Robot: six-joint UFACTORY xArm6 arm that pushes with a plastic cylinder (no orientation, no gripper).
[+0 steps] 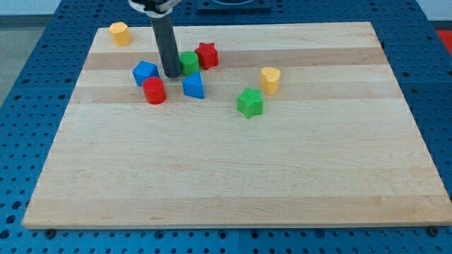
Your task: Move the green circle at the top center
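Camera view: you see my tip (pixel 171 74), a plain dark rod w/ no jaws to open or close, holding nothing, pressed against the left side of the green circle (pixel 188 62) near the board's top centre. The red star (pixel 207 54) touches the circle's right. A blue block (pixel 145 73), red cylinder (pixel 154 90) and another blue block (pixel 193 87) crowd just below. The green star (pixel 249 102) and yellow heart (pixel 270 79) sit apart, right.

green circle (pixel 188 62), red star (pixel 207 54), pale wooden board (pixel 282 169), dark rod (pixel 167 46)
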